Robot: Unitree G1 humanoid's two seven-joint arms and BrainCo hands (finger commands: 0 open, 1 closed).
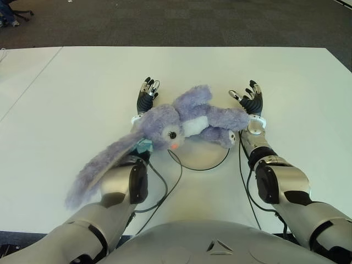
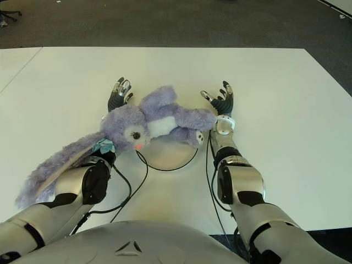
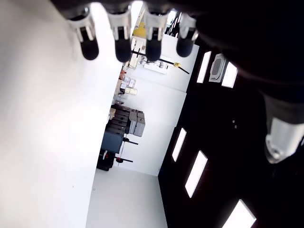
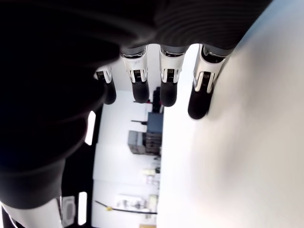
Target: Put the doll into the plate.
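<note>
the doll (image 1: 187, 124) lies across the plate (image 1: 212, 159), its ear draped over the left forearm; both hands, left (image 1: 146, 94) and right (image 1: 250, 99), are open and empty; moving that arm could drag it off

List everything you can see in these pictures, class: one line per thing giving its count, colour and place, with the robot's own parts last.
doll: one, purple plush rabbit with a white belly, lying across the plate and the left forearm, long ears trailing toward the robot's left.
plate: one, white with a dark rim, table centre, mostly under the doll.
table: one, white, filling the view.
floor: dark grey, beyond the table.
cables: black, running along both forearms.
left hand: one, black and silver, fingers extended, behind the doll's head, holding nothing.
right hand: one, black and silver, fingers spread, beside the doll's arm on its right.
</note>
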